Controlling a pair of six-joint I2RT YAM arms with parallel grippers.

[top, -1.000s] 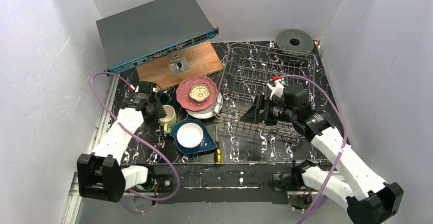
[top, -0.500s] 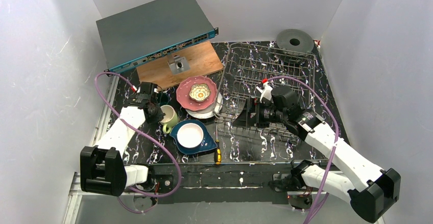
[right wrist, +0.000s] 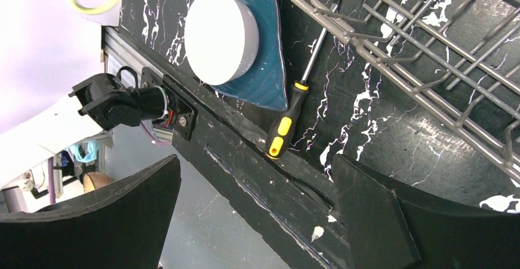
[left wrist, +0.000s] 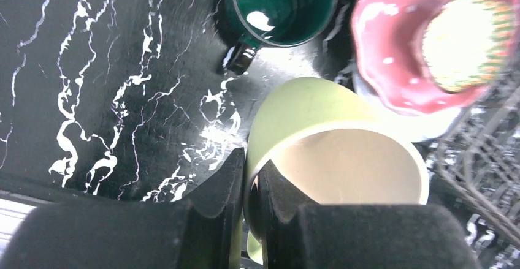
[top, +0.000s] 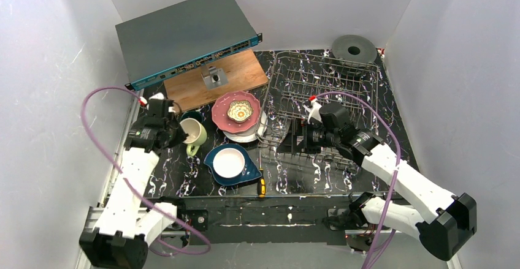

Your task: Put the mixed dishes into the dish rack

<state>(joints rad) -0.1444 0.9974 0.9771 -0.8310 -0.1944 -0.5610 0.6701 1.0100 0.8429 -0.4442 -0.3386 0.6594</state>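
Observation:
My left gripper (top: 178, 132) (left wrist: 251, 172) is shut on the rim of the pale yellow-green mug (top: 195, 133) (left wrist: 319, 113), one finger inside and one outside. The mug is tilted and looks raised off the table. The dark teal mug (left wrist: 279, 2) stands just behind it. A pink dotted plate (top: 221, 114) carries the cream flower dish (top: 240, 110) and rests on a white plate (top: 243, 137). The white bowl (top: 229, 162) (right wrist: 221, 36) sits on the dark blue plate (top: 245, 172). My right gripper (top: 288, 141) (right wrist: 257, 168) hangs open and empty at the front left corner of the wire dish rack (top: 319, 76).
A yellow-and-black screwdriver (top: 260, 182) (right wrist: 287, 122) lies between the blue plate and the rack. A wooden board (top: 242, 70) with a small metal block, a flat grey network box (top: 184, 36) and a grey roll (top: 354, 49) are at the back. White walls close in on three sides.
The left gripper closed on the mug's rim, then rose and drew back left, tilting the mug. The right arm moved left along the rack's front edge, still open.

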